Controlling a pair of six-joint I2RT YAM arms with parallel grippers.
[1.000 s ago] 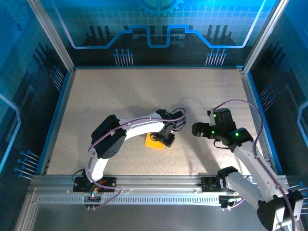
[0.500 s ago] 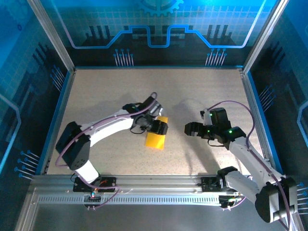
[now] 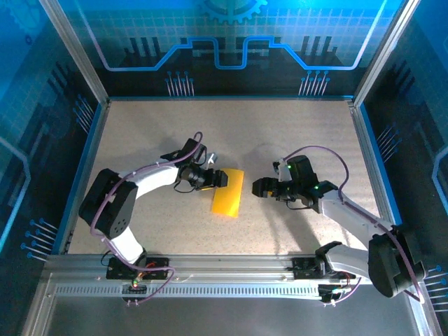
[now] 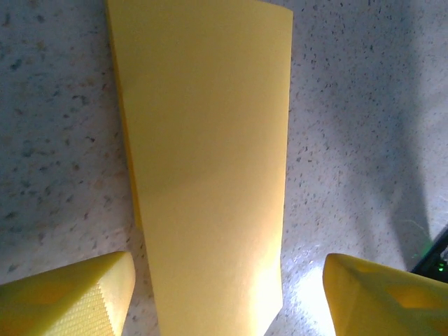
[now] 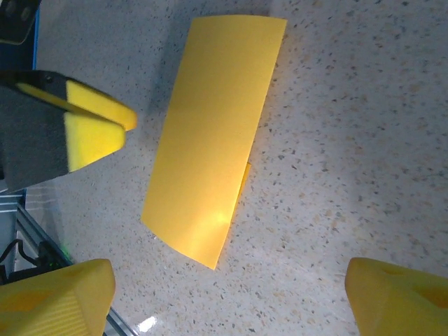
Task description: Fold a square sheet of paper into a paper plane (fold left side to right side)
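Thin yellow-orange paper sheet [image 3: 227,193], folded in half to a narrow strip, flat on the speckled table [image 3: 294,133] between left gripper [image 3: 221,178] and right gripper [image 3: 257,187], both open and empty; plane folds likely all remain.

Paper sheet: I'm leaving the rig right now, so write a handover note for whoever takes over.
Square sheet of paper: flat on the table, folded in half into a narrow strip.
Left gripper: open, at the sheet's far left corner, holding nothing.
Right gripper: open, right of the sheet, apart from it.
Done: the left-to-right fold.
Left: every fold after that.
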